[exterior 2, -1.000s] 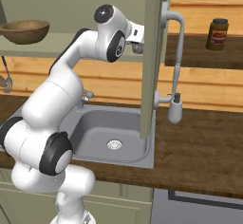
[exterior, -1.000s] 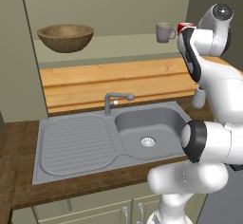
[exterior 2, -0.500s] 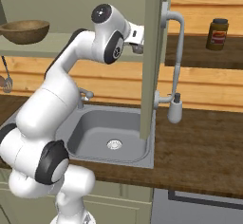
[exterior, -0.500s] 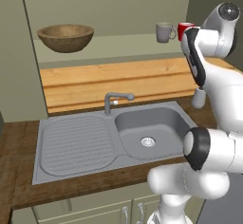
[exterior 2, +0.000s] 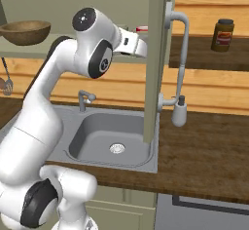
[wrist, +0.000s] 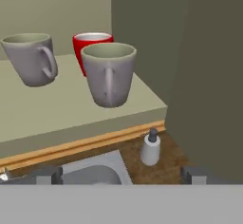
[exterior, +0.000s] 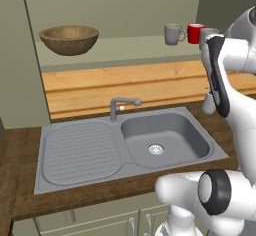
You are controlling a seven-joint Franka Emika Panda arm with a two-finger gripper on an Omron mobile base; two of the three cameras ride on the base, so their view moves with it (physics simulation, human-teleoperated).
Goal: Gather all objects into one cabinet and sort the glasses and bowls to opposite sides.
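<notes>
Fingers [wrist: 121, 174] released (spread wide), nearest grey mug [wrist: 109, 73] on shelf [wrist: 57, 114] ahead, untouched.

A glossy white, rounded-segment robot arm [exterior 2: 44, 112] is seen, with dark grey rings and black caps at its joints; a dark stripe is carried along the forearm [exterior: 218, 77].
</notes>
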